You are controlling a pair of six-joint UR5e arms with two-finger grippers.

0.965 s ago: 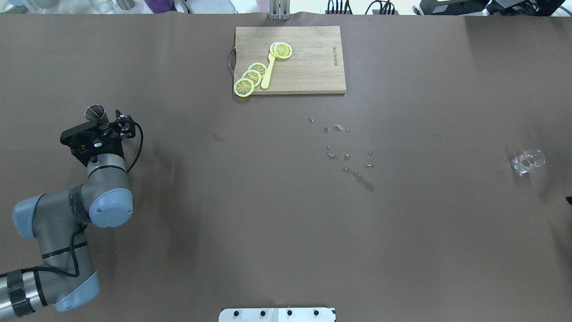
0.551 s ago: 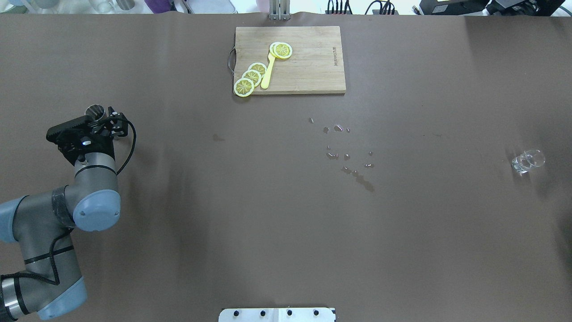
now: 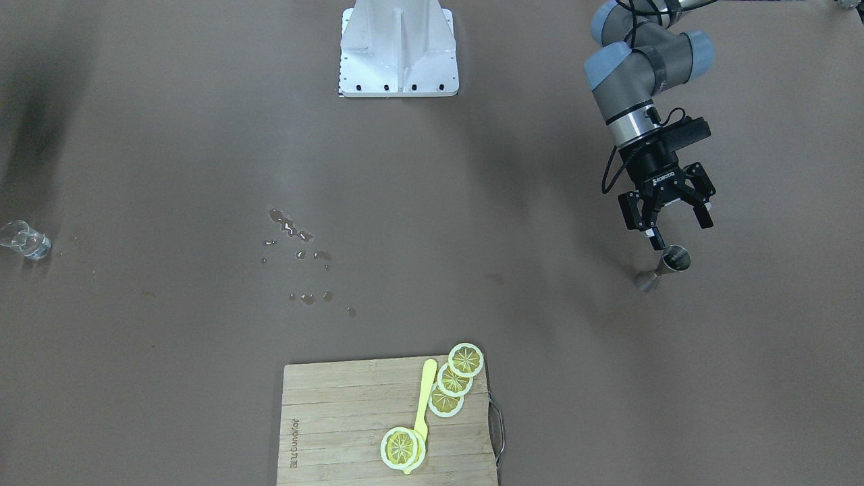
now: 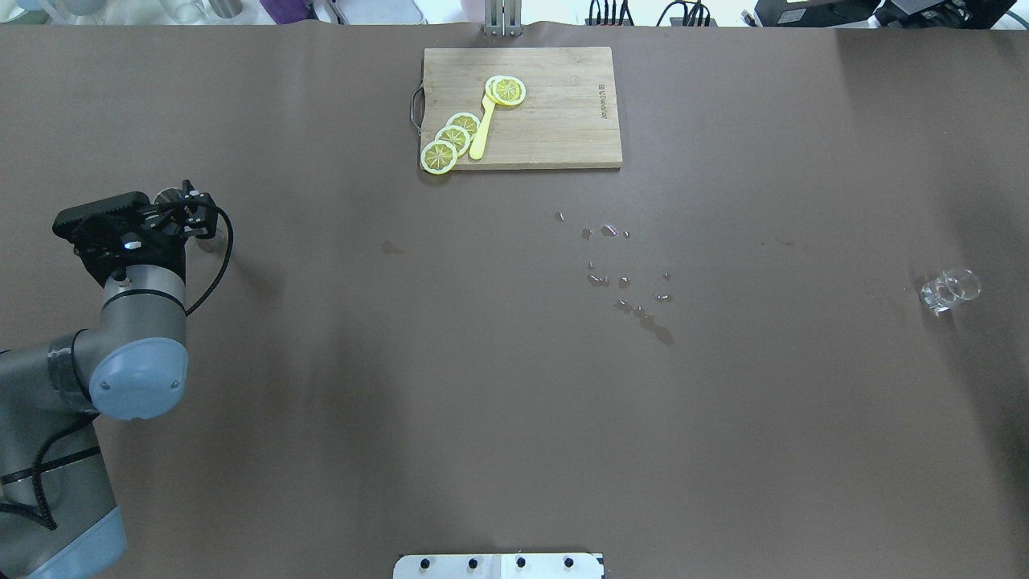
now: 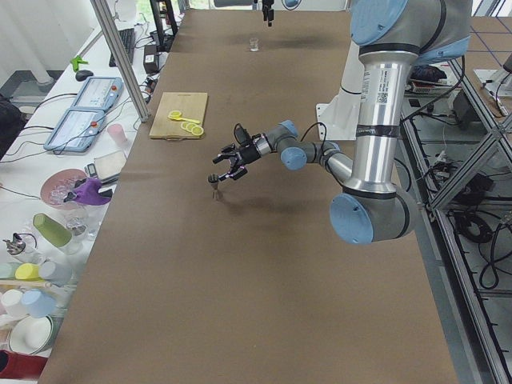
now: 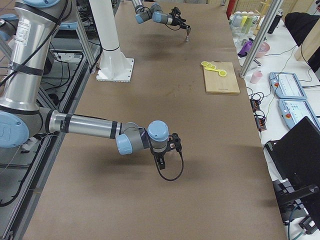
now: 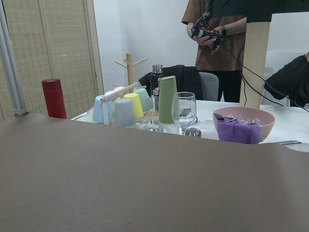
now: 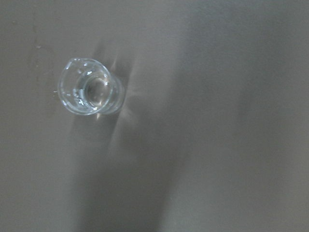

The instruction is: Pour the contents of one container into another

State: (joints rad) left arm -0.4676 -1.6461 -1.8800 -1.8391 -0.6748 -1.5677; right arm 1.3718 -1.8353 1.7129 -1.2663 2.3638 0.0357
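Left end effector released, poised over a jigger near the counter's left end.

Reads "ROBOTIQ" in white on the body of the left end effector (image 3: 675,228); carries a printed mark along one short side of the wooden cutting board (image 3: 337,418), too small to read with any certainty. Reaches out low with the left arm, wrist nearly level, fingers spread wide and gripping nothing, just above the steel jigger (image 3: 665,267) standing upright on the brown counter (image 3: 540,169), seemingly clear of its rim. Places the small clear glass (image 4: 950,289) upright at the opposite end, straight beneath the right wrist camera. Cannot tell the right end effector's state from the side views alone. Leaves broad bare counter between jigger and glass, broken only by spilled droplets (image 3: 297,256) mid-counter; lemon slices (image 3: 453,381) and a yellow utensil (image 3: 425,395) on the board at the operators' edge.
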